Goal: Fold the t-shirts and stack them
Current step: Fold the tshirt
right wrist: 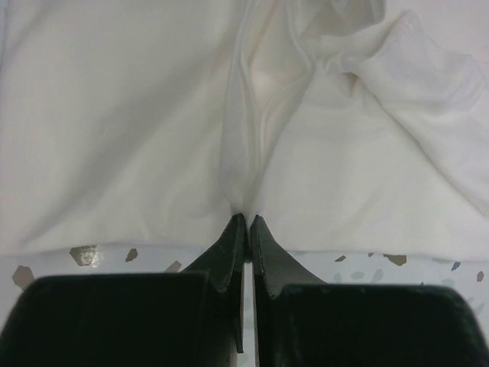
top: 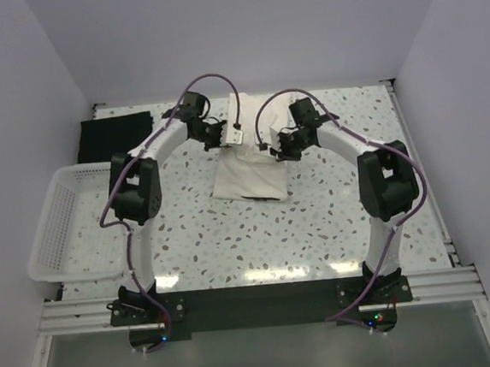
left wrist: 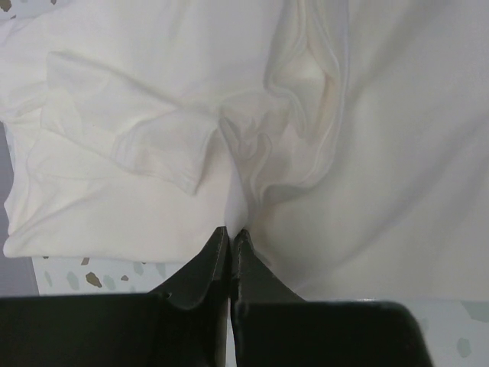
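Observation:
The cream t-shirt [top: 249, 176] lies partly folded in the middle of the table, its middle lifted. My left gripper [top: 235, 139] is shut on the shirt's left side; the wrist view shows its jaws [left wrist: 231, 232] pinching a fold of cream cloth [left wrist: 153, 130]. My right gripper [top: 275, 151] is shut on the right side; its wrist view shows the jaws [right wrist: 247, 219] pinching a ridge of the same cloth [right wrist: 114, 122]. The black t-shirt [top: 116, 135] lies folded at the far left corner, apart from both grippers.
A white plastic lattice basket [top: 59, 221] stands at the table's left edge, near the left arm's elbow. Speckled tabletop [top: 259, 242] lies between the shirt and the arm bases. White walls close in the back and sides.

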`<control>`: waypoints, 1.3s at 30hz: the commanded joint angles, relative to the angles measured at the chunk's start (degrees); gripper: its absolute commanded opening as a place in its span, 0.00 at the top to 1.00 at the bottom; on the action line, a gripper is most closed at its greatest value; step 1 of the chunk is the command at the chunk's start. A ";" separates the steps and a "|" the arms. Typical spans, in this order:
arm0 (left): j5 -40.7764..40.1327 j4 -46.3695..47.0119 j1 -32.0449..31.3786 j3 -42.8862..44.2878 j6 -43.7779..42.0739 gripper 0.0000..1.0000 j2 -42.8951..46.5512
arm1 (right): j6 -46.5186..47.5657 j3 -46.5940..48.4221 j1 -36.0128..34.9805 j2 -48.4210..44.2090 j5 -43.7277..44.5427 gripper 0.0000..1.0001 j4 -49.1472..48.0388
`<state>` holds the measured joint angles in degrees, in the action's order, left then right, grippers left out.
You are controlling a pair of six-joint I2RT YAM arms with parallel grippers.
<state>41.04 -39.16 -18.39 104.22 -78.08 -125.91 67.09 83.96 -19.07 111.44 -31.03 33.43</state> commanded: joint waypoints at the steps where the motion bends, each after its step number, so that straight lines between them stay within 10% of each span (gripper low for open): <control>1: 2.38 -1.10 0.29 3.35 -2.95 1.00 -1.35 | 0.59 4.10 1.14 1.67 -1.41 1.00 -1.35; 16: 0.54 3.38 0.46 3.62 -1.20 1.00 -3.99 | 1.91 6.39 2.37 5.10 -0.26 1.00 0.68; 18: -0.25 4.08 0.46 3.62 -0.41 0.93 -4.00 | 1.73 6.21 2.37 5.45 1.13 1.00 0.15; 22: -1.57 7.33 1.42 3.79 6.25 0.63 -2.86 | -0.46 6.65 2.37 4.59 4.29 0.61 -2.13; 29: -2.63 13.58 5.73 2.31 29.20 0.34 3.38 | -11.44 7.53 2.37 -0.95 8.18 0.60 -1.53; 39: 8.95 6.64 5.12 -11.23 46.93 0.51 9.98 | -38.41 7.45 -3.25 -1.06 -3.32 0.70 9.37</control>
<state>42.09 -29.10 -12.21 94.08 -41.45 -116.88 41.76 90.13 -20.45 110.69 -27.79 38.89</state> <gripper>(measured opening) 0.501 0.319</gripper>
